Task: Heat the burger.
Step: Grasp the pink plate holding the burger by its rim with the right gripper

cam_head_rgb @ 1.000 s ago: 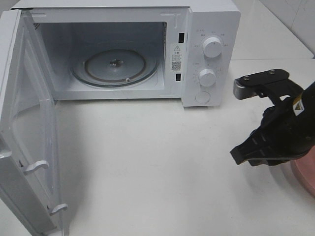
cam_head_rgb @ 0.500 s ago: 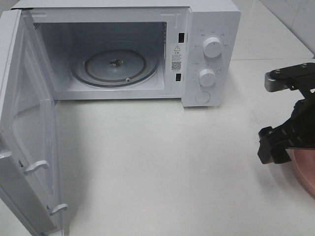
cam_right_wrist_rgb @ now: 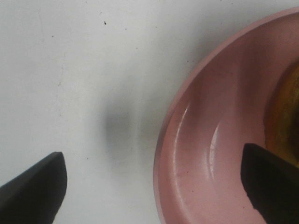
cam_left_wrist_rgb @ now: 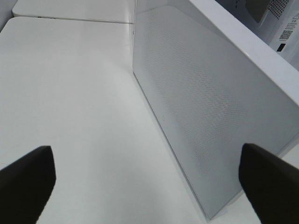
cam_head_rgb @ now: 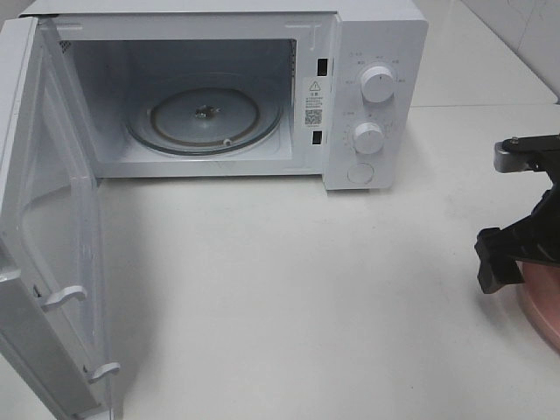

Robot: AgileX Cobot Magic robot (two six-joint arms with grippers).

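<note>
Only a golden-brown sliver of the burger (cam_right_wrist_rgb: 286, 112) shows, at the edge of the right wrist view, lying in the pink plate (cam_right_wrist_rgb: 210, 126). In the exterior high view the burger is out of frame and only the plate's rim (cam_head_rgb: 544, 308) shows at the right edge. My right gripper (cam_head_rgb: 500, 210) is open and empty above the plate's near rim, and its fingers (cam_right_wrist_rgb: 32, 189) straddle the rim in the right wrist view. My left gripper (cam_left_wrist_rgb: 148, 179) is open and empty beside the microwave door's outer face (cam_left_wrist_rgb: 210, 107).
The white microwave (cam_head_rgb: 372, 96) stands at the back with its door (cam_head_rgb: 52, 236) swung wide open to the left. Its glass turntable (cam_head_rgb: 206, 118) has nothing on it. White tabletop (cam_head_rgb: 289, 289) lies between the microwave and the plate.
My right gripper has moved to the right, from over the bare table to over the pink plate's rim, staying open. The microwave and door have not moved.
</note>
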